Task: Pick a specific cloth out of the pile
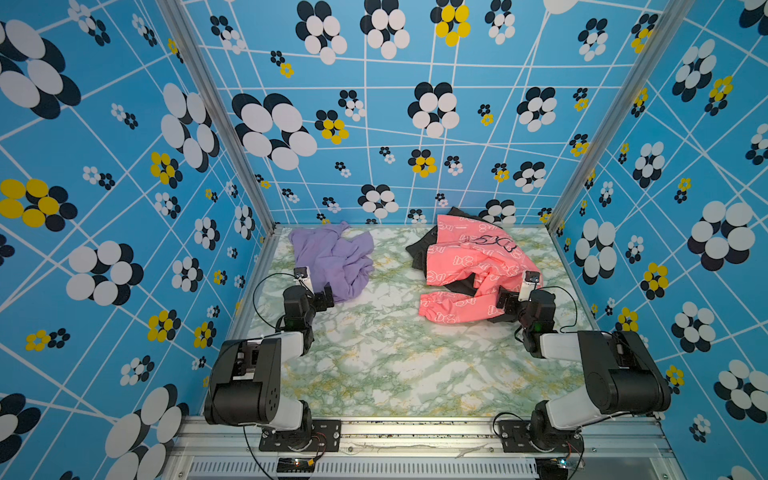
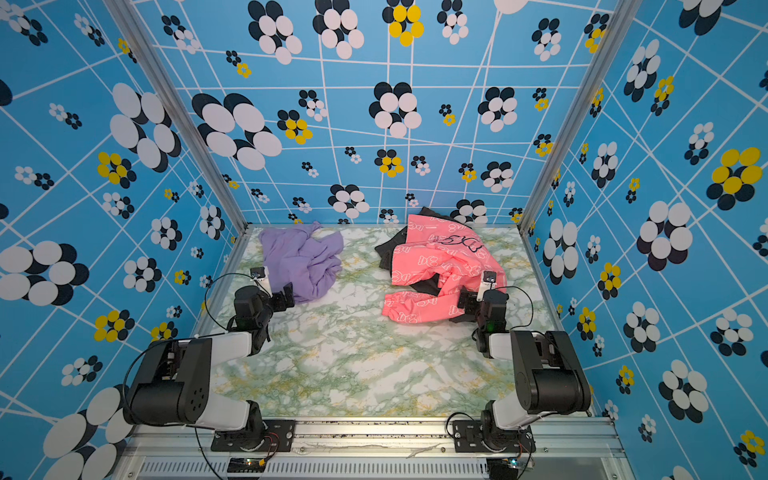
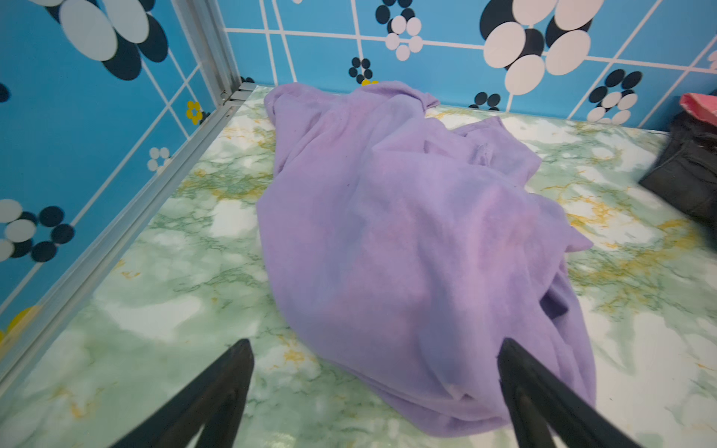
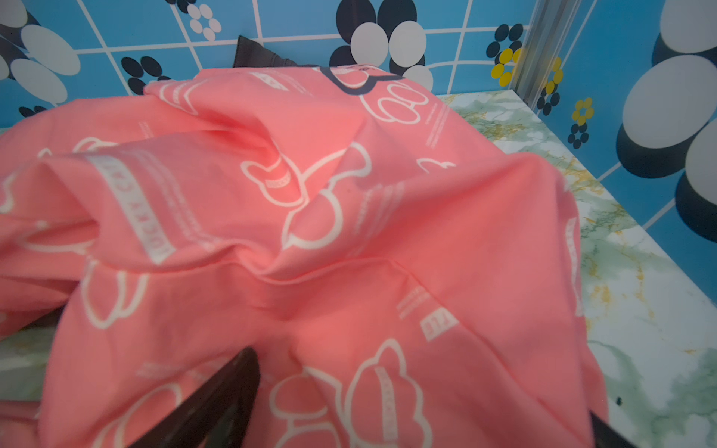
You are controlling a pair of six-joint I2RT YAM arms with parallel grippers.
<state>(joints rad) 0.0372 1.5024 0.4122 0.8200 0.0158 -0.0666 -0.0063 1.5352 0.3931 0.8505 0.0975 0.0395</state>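
Note:
The lavender cloth (image 1: 332, 257) (image 2: 303, 257) lies crumpled by itself at the back left of the table, apart from the pile. My left gripper (image 1: 326, 297) (image 2: 286, 293) (image 3: 374, 343) stands open at the cloth's (image 3: 407, 232) near edge. One finger is over the fabric's hem, the other over bare table, and nothing is held. The pile sits at the back right: a coral-pink printed garment (image 1: 469, 266) (image 2: 440, 266) (image 4: 310, 232) on black fabric (image 1: 417, 249) (image 2: 384, 249) (image 4: 256, 54). My right gripper (image 1: 505, 301) (image 2: 467, 301) (image 4: 421, 384) hangs open over the pink garment's near part, pinching nothing.
Blue flower-patterned walls with aluminium corner posts (image 1: 224, 124) close in the left, back and right sides of the green marbled table (image 1: 395, 353). A metal rail (image 1: 415, 428) carrying both arm bases runs along the front. The black fabric's edge (image 3: 686, 174) shows in the left wrist view.

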